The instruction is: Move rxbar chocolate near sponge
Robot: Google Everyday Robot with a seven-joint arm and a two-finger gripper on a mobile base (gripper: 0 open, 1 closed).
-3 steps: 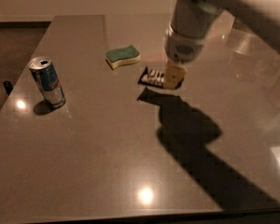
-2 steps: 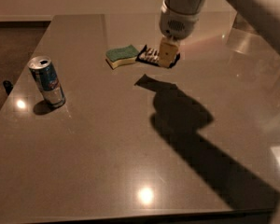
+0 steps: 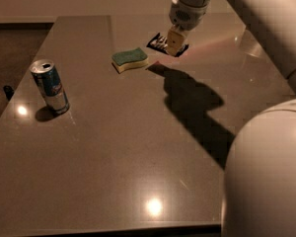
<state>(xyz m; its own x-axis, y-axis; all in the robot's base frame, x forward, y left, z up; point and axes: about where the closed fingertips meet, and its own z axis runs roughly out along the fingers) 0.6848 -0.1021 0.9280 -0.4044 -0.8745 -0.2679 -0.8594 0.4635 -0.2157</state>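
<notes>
- Gripper (image 3: 173, 45): at the far side of the table (image 3: 113, 162), right of centre, hanging from the white arm (image 3: 259, 19) that enters from the upper right.
- Claw state: fingers clamped on the rxbar chocolate (image 3: 157, 41); one tan finger crosses the bar's face, and the black wrapper shows on both sides of it.
- Rxbar chocolate: held in the gripper, tilted, just beyond and to the right of the sponge (image 3: 130, 59). Not touching the sponge. A dark shadow (image 3: 192, 100) of the arm falls on the tabletop nearer than the bar.
- Sponge: lying flat on the table, green face up, pale body visible along its near edge.
- Drink can (image 3: 50, 86): upright near the left edge, well apart from the sponge and the bar.
- Robot body (image 3: 266, 181): a white rounded housing fills the near right corner.
</notes>
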